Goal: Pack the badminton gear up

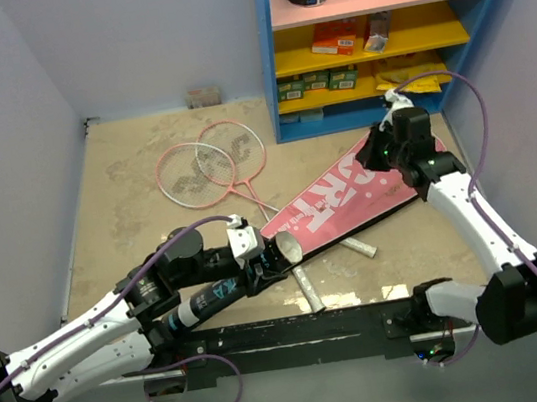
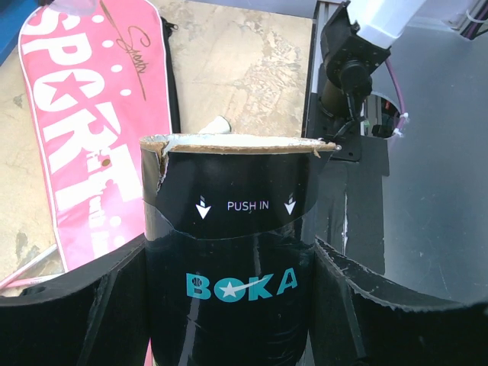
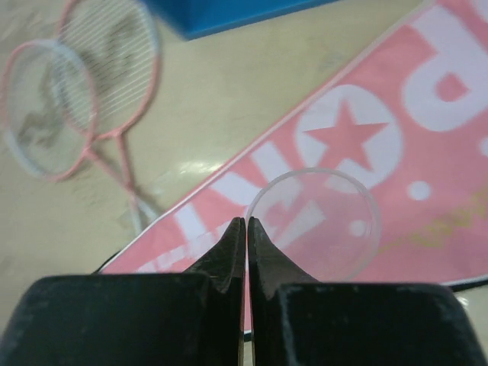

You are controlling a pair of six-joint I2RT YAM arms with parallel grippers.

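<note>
Gripping the black tube [image 2: 229, 213], left claw [image 2: 232, 305] hides its base; right claw [image 3: 245, 229] pinches a hazy lid [image 3: 328, 221].

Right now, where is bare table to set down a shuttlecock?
Free: the table between the left wall and the rackets. Crowded: around the tube mouth, pink bag and racket handles; the right tool holds a clear lid.

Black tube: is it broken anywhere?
A little. The tube, held in the left gripper, has a ragged open rim. Its black wrap is torn there, most at the left corner, baring brown cardboard.
</note>
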